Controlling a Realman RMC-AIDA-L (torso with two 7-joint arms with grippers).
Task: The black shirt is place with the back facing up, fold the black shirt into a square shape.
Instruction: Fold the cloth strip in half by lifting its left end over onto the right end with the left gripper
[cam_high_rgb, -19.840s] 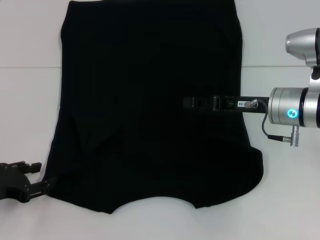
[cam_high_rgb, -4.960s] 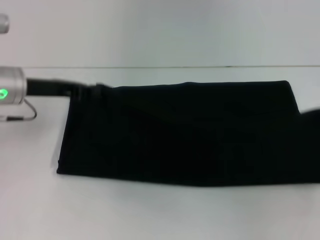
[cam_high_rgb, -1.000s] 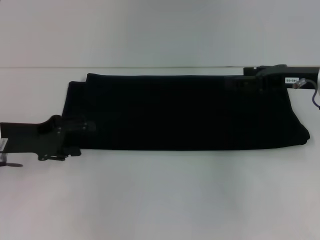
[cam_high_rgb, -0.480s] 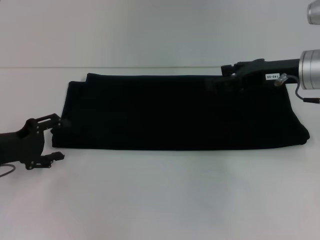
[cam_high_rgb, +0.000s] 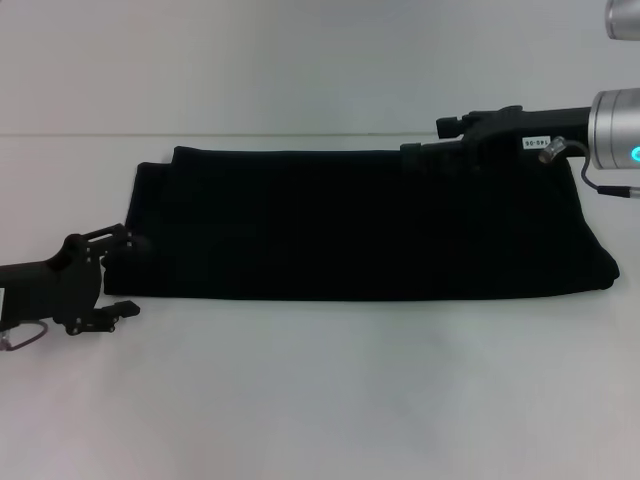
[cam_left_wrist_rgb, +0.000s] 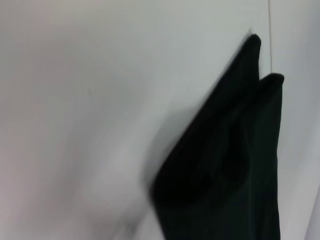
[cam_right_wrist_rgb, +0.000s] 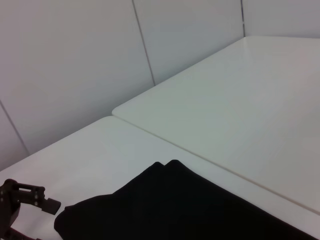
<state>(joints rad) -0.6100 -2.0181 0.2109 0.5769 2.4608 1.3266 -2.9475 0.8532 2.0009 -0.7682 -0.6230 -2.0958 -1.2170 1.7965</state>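
The black shirt (cam_high_rgb: 360, 225) lies folded into a long band across the white table (cam_high_rgb: 320, 400). No lettering shows on the shirt. My left gripper (cam_high_rgb: 120, 273) is open at the band's near left corner, its upper finger hovering above the fabric edge and holding nothing. My right gripper (cam_high_rgb: 425, 140) reaches in from the right over the band's far edge, right of the middle. The left wrist view shows the shirt's (cam_left_wrist_rgb: 230, 165) folded end. The right wrist view shows the shirt (cam_right_wrist_rgb: 175, 205) and the left gripper (cam_right_wrist_rgb: 25, 200) beyond it.
A table seam (cam_high_rgb: 200, 135) runs across behind the shirt. White wall panels (cam_right_wrist_rgb: 75, 60) stand beyond the table. Bare table lies in front of the band.
The left gripper drew away from the shirt's left end, still open, and now edges back to the near left corner. The right arm slid left along the far edge. The shirt lies still.
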